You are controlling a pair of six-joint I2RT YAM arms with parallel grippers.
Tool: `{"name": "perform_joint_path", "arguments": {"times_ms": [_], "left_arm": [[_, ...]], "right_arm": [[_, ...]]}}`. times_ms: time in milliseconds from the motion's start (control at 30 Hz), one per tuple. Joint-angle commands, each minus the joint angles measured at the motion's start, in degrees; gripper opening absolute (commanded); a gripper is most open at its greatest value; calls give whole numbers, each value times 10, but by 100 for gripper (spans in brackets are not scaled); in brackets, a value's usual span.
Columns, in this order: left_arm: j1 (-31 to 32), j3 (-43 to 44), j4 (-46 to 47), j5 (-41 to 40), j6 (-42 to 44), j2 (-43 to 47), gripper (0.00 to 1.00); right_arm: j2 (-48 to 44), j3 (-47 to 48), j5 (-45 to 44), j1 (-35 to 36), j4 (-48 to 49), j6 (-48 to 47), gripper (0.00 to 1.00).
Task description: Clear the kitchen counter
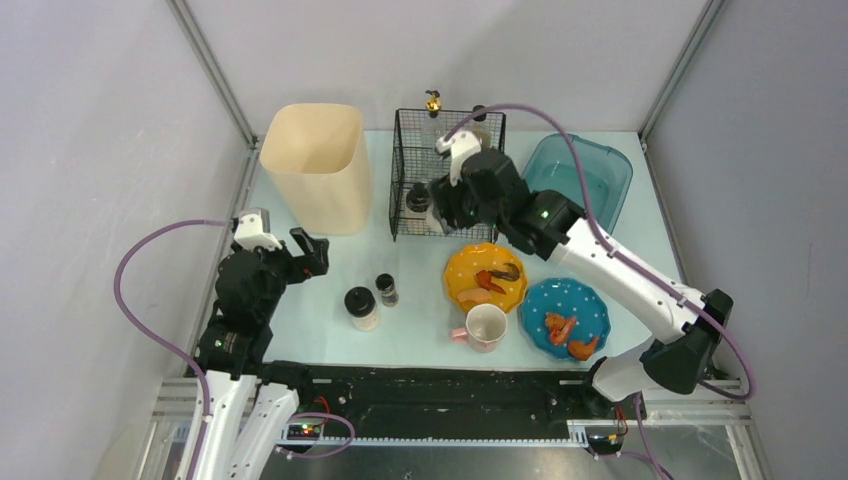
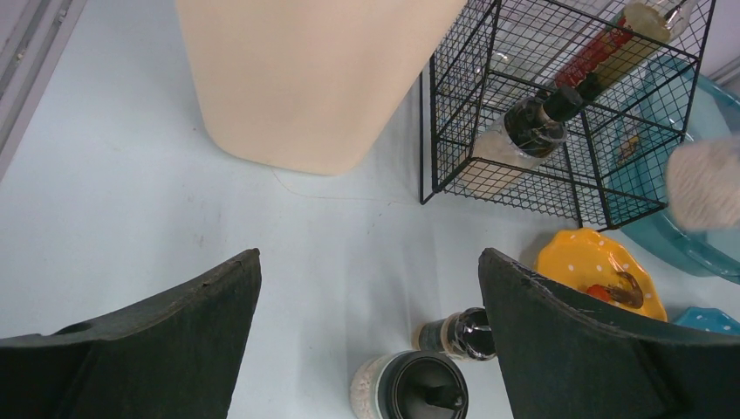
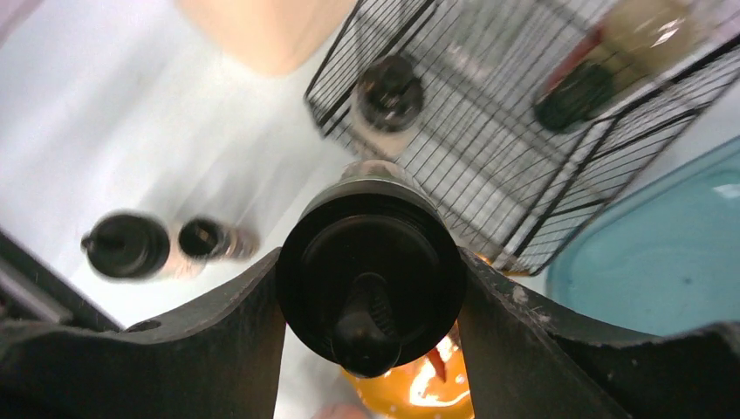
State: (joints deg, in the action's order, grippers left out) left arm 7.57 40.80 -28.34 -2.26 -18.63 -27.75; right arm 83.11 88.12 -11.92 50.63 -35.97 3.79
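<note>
**Right gripper clamps a jar beside the wire basket**

Our right gripper (image 3: 370,305) is closed on a round jar with a black lid (image 3: 366,244). 1 finger presses each side of the lid, and the jar hangs clear of the surface. Just beyond it stands the black wire basket (image 1: 400,180). The basket holds 1 more black-capped jar (image 2: 524,131), leaning in its near corner, and a bottle with a red label (image 2: 602,57) farther back.

Under the held jar we see the edge of a yellow plate with white dots (image 1: 455,270), which carries orange shrimp-like food. To its right sits a blue dotted plate (image 1: 598,305) with similar food. A pale pink mug (image 1: 487,327) stands just beside both plates on their near side. A translucent teal plastic tub (image 1: 600,160) sits to the right of the basket, behind the right arm.

Our left gripper (image 2: 368,288) hovers with its jaws spread wide and nothing between them. Just ahead of it stand 2 containers close together: a wide jar with a black cap (image 1: 361,307) and a slimmer dark-capped shaker (image 1: 387,289). A tall beige plastic bin (image 1: 320,190) stands at the far left, near the basket.

The kitchen counter (image 1: 420,290), a flat pale mint-blue tabletop with a black rail along its front edge, lies under all of this. The plates, mug, 2 containers, basket, bin and tub all rest on it.
</note>
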Motion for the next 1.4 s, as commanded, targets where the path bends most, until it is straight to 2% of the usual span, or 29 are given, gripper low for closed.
{"name": "perform_joint_path", "arguments": {"times_ms": [0,200,533,1367], "left_arm": [[-6,0,18,10,-8,-1,98],[-6,0,17,13,-8,1,98],[-6,0,18,15,-8,1,98],[-7,1,18,16,-7,-4,98]], "right_arm": [[27,87,-37,-35,44,-4,28],[110,192,-64,-74,68,0,27],[251,343,-84,-90,75,19,26],[387,352,-100,-107,110,85,25]]}}
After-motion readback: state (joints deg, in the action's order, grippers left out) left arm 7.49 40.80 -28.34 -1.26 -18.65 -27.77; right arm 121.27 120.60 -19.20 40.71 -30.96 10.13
